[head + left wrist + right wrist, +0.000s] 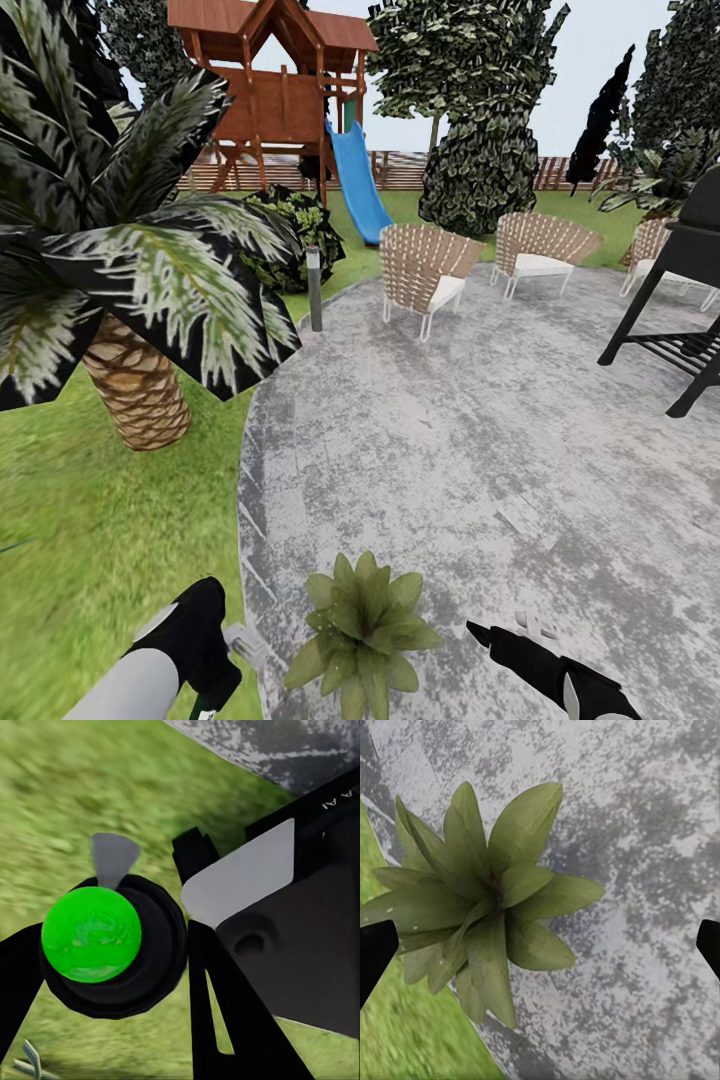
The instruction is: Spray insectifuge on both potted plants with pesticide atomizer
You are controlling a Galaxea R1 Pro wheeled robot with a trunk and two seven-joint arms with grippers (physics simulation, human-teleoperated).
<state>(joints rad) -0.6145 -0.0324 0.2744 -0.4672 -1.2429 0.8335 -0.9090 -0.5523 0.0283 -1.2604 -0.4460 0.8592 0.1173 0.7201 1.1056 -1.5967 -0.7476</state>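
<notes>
Grey paving is lying under a potted plant at six o'clock. Left pincer is squeezing the pesticide atomizer. Right pincer is spreading wide, holding nothing.

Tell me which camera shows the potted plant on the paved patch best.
The right wrist view: the potted plant sits whole and large, every leaf distinct against the grey paving. The head view shows it smaller at the bottom edge, between both arms. The left wrist view looks at grass.
</notes>
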